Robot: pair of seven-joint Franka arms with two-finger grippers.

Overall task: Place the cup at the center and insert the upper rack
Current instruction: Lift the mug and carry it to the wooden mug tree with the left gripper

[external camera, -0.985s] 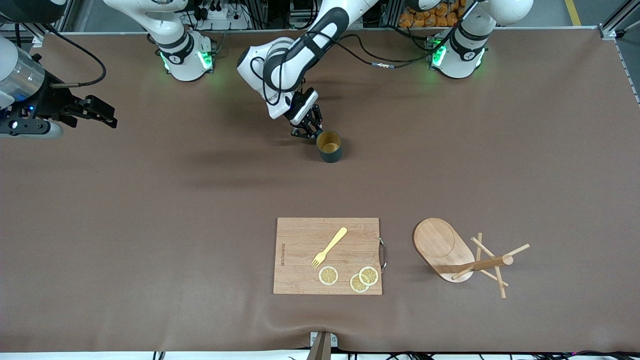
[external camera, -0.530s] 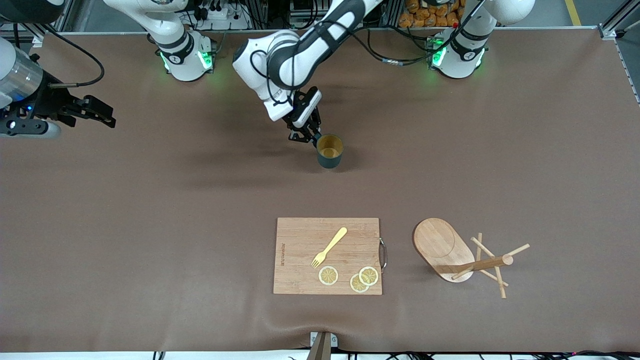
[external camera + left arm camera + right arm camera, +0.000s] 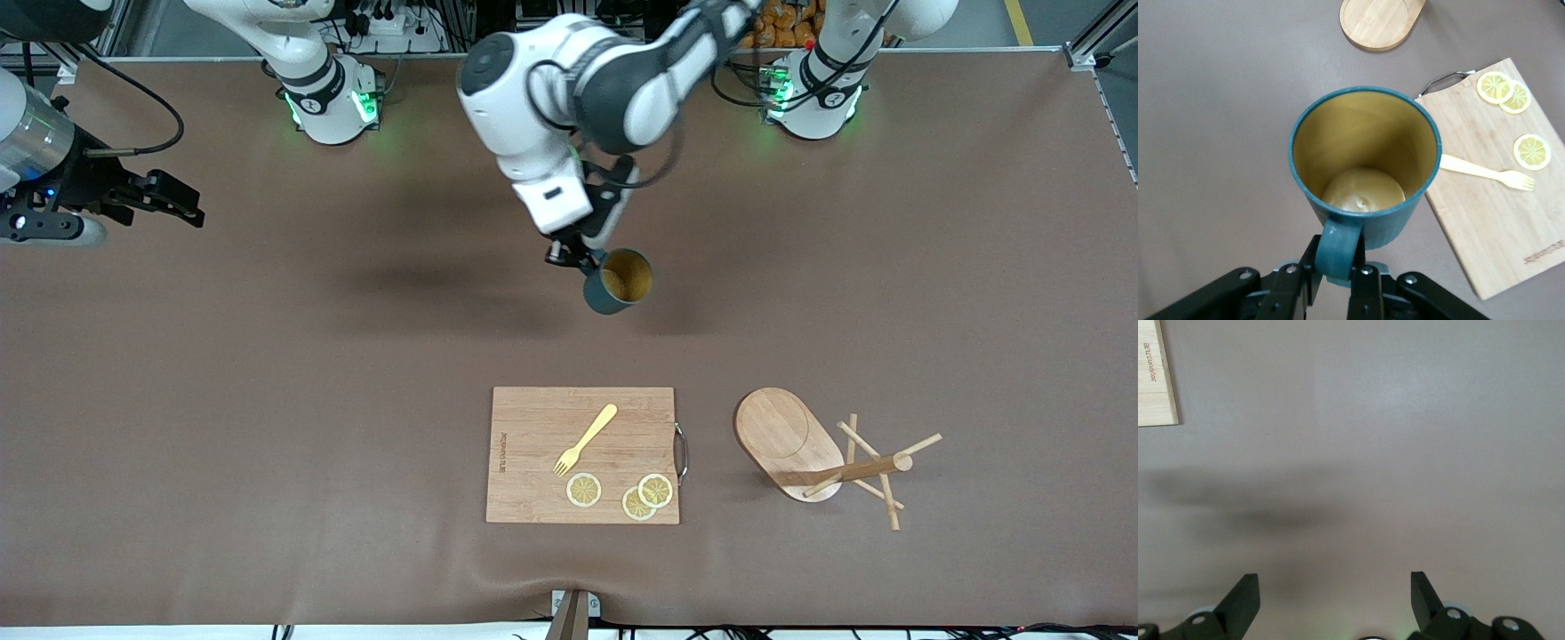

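Cup [image 3: 621, 284] sits in the upper middle of the front frame, lifted off the table [image 3: 267, 400] and tilted, mouth toward the camera. Left gripper [image 3: 576, 256] is clamped on its handle; the wrist frame shows both fingers [image 3: 1301, 277] pinching the handle, cup body pointing away from the jaws.

Key relation, as I read it: the cup hangs over bare table above the cutting board [image 3: 582, 453] in the front frame, and I judge it still too high to set down.

Upper rack [image 3: 827, 458] stands upright at lower right, post pointing up, base flat on the table. I'd say the left arm is nearer it.

Right gripper [image 3: 169, 200] waits at the upper left edge, jaws spread over bare table.

Only the left wrist frame shows the handle grip; only the front frame shows the rack's pegs.
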